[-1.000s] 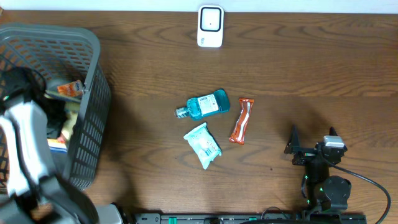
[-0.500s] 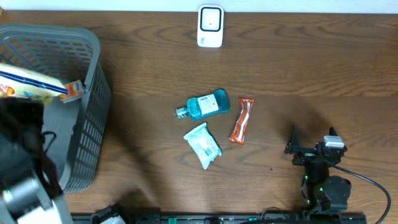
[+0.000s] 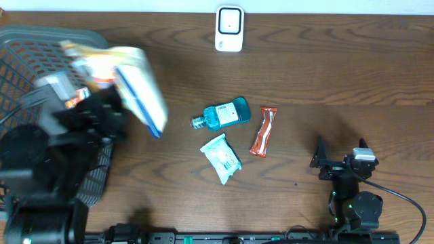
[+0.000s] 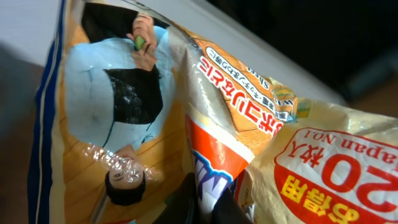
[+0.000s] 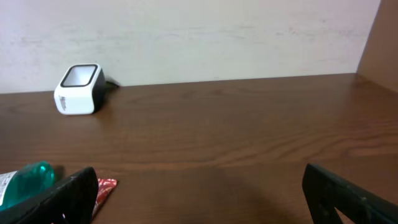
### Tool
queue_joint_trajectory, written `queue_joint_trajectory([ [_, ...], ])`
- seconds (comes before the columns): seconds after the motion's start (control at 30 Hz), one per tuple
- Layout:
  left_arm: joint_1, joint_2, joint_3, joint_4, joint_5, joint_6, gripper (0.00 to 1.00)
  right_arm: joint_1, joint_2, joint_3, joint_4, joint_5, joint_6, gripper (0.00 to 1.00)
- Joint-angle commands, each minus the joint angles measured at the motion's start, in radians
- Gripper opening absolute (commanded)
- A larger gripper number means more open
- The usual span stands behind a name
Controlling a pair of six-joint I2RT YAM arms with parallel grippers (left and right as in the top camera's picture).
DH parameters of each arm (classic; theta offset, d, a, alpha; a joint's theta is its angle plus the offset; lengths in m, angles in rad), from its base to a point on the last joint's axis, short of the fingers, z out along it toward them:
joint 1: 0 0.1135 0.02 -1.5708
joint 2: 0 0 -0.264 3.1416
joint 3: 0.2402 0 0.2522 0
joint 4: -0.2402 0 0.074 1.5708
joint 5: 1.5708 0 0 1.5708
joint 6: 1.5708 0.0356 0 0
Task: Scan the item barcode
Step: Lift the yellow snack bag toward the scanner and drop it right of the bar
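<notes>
1 left claw (image 4: 208, 208) clenched on 1 large printed bag (image 3: 139, 91), bag held over right rim of 1 grey basket (image 3: 27, 34), 1 right claw (image 3: 339, 157) released, empty, surface (image 3: 339, 74): 1 scanner (image 3: 229, 28), 1 blue bottle (image 3: 222, 114), 1 red packet (image 3: 263, 131), 1 white pouch (image 3: 221, 158)

The printed packet (image 3: 139, 88) is motion-blurred overhead and cut off by the top, right and bottom edges in the left wrist view.

The packet (image 4: 249, 143) carries, printed right side up, "Japan No.1" and a large "20" beside Japanese characters.
</notes>
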Motion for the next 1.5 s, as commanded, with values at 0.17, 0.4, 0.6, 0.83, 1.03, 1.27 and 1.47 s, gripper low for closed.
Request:
queue_joint_trajectory([
  [0.17, -0.341, 0.250, 0.014, 0.120, -0.061, 0.184, 0.07, 0.009, -0.005, -0.002, -0.002, 0.001, -0.005, 0.99],
  [0.4, -0.549, 0.633, 0.014, 0.455, -0.070, 0.191, 0.07, 0.009, -0.005, -0.002, -0.002, 0.001, -0.005, 0.99],
  [0.6, -0.631, 0.896, 0.014, 0.743, -0.070, 0.190, 0.07, 0.009, -0.005, -0.002, -0.002, 0.001, -0.005, 0.99],
  [0.83, -0.703, 1.128, 0.014, 0.924, -0.070, 0.190, 0.07, 0.009, -0.005, -0.002, -0.002, 0.001, -0.005, 0.99],
  [1.03, -0.732, 1.233, 0.014, 0.948, -0.076, 0.191, 0.07, 0.009, -0.005, -0.002, -0.002, 0.001, -0.005, 0.99],
  [1.27, -0.734, 1.239, 0.015, 0.962, -0.077, 0.193, 0.33, 0.009, -0.005, -0.002, -0.002, 0.001, -0.005, 0.99],
  [1.47, -0.725, 1.180, 0.015, 0.946, -0.121, 0.235, 0.45, 0.009, -0.005, -0.002, -0.002, 0.001, -0.005, 0.99],
])
